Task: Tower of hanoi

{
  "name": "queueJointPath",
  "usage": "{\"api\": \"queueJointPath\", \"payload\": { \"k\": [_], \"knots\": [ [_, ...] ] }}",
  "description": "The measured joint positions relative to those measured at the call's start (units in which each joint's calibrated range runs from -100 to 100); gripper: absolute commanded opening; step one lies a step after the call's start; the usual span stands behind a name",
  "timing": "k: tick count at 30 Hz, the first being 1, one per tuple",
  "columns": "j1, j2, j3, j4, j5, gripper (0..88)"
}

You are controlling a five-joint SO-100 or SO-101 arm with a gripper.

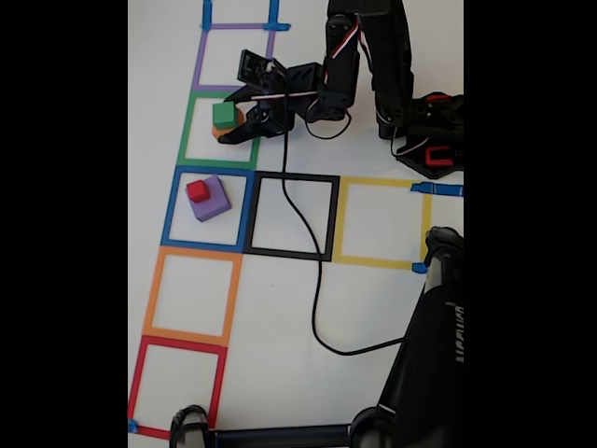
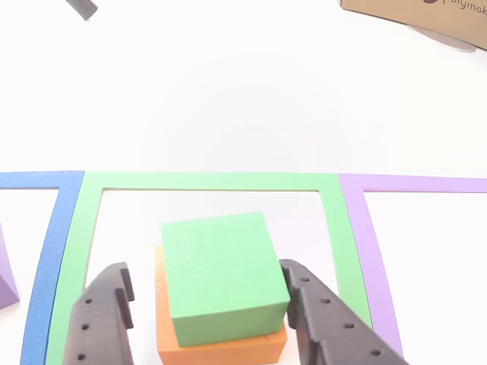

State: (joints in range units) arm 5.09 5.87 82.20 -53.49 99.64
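Inside the green tape square point(image 1: 221, 131): the green cube point(image 1: 223, 115) sat on the orange cube point(image 1: 233, 126), squarely enough that orange showed only as a rim below it in the other view
Next square to that one, the blue tape square point(image 1: 207, 211): the red cube point(image 1: 198, 191) sat on the purple cube point(image 1: 209, 198), toward one corner of its top
Gripper point(image 2: 205, 315): its fingers point(image 2: 99, 323) were spread, one on each side of the green-on-orange stack; the one at the right of the other view seemed to touch the green cube, the other stood apart from it, so nothing was pinched
Progress, as a judgement: the tower was split into two piles of two in neighbouring squares, so the puzzle looked midway; no single four-cube tower stood anywhere
Left to do, as a judgement: bring all four into one pile, purple lowest and red on top
Cube count: four, one of each colour
Stack count: two
Tape squares in the fixed view: seven
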Motion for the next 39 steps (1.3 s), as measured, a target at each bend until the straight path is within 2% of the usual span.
{"api": "queueJointPath", "payload": {
  "k": [4,20,31,39],
  "knots": [
    [-0.47,0.08,-0.18,0.00,0.00,7.4],
    [-1.87,-0.59,-0.71,0.00,0.00,4.4],
    [-4.45,-16.55,0.62,10.16,0.00,3.7],
    [-2.69,-34.02,0.71,31.20,0.00,3.3]
  ]
}}
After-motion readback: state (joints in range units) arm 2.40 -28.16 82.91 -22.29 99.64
